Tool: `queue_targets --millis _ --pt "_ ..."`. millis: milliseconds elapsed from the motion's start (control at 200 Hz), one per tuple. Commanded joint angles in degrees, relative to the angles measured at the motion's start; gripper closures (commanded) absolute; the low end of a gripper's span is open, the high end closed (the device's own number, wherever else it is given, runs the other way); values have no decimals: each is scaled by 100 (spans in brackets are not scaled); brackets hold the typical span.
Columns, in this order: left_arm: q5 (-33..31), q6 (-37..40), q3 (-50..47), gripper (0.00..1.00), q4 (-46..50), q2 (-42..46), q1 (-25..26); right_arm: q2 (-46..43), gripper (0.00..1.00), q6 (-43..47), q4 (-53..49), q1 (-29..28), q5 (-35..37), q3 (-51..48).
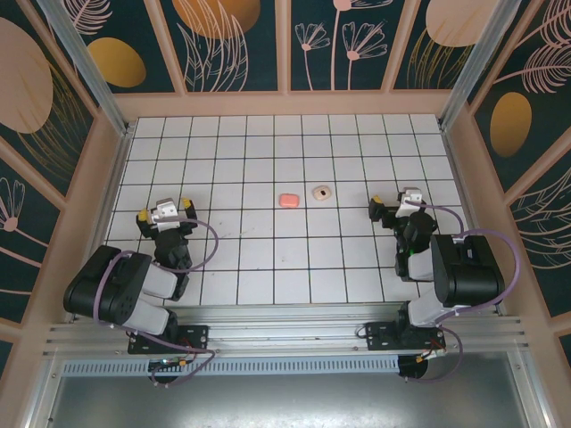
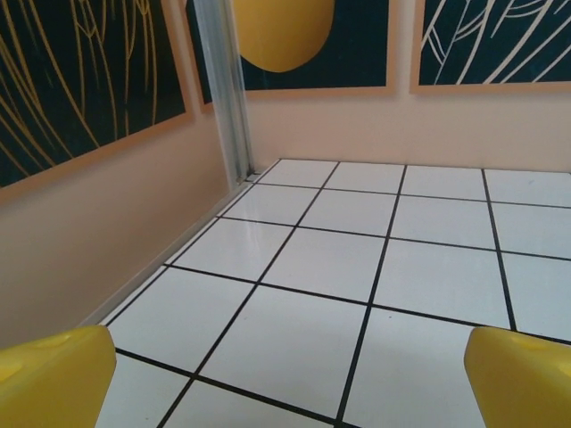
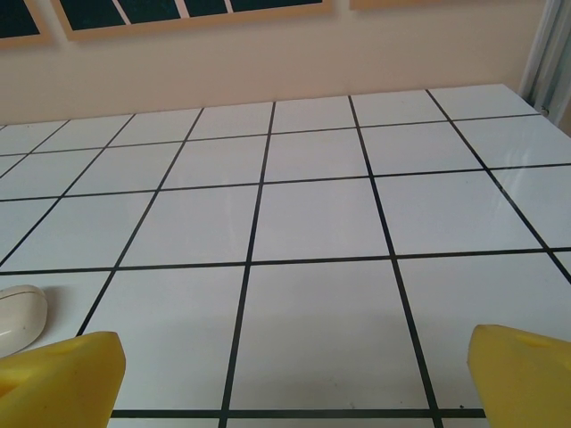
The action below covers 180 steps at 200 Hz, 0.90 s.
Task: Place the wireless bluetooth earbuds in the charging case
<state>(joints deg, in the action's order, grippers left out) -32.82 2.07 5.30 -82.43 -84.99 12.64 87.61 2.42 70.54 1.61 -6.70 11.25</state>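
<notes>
The charging case [image 1: 288, 201], a small salmon-pink rounded rectangle, lies flat on the white tiled floor [image 1: 268, 152] near the middle. The earbuds are hidden from me. My left gripper [image 1: 164, 209] is raised at the left, a few tiles from the case, open with bare tile between its yellow fingertips [image 2: 55, 374]. My right gripper [image 1: 397, 203] sits to the right of the case, also open and holding nothing, its yellow fingertips [image 3: 62, 374] wide apart over bare tile.
A beige rounded object with a dark hole [image 1: 321, 191] lies just right of the case; its pale edge [image 3: 18, 316] shows at the left of the right wrist view. Peach walls [image 1: 285, 102] with dark floral panels and metal posts [image 2: 223, 89] enclose the floor.
</notes>
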Motion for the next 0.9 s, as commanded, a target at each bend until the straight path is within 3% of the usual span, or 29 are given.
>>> queue_targets --millis 0,70,130,230,510,631,896 --pt "1191 -352 110 1 -212 66 -597 32 1 -108 274 131 -316 105" --pt "1793 -469 324 1 -412 -399 -880 54 1 -162 225 261 -587 141" --pt "2285 -456 746 1 925 -132 -1007 53 1 -172 226 281 -626 143" --pt "2982 -689 845 1 1020 -208 -1356 54 1 -179 220 280 -631 144" --pt "2954 -669 816 1 963 -207 -1354 60 1 -184 215 282 -618 150" --pt "2944 -675 821 1 949 -203 -1354 63 1 -288 3 53 436 260" --pt "2945 -668 823 1 957 -204 -1353 62 1 -314 -5 79 415 271"
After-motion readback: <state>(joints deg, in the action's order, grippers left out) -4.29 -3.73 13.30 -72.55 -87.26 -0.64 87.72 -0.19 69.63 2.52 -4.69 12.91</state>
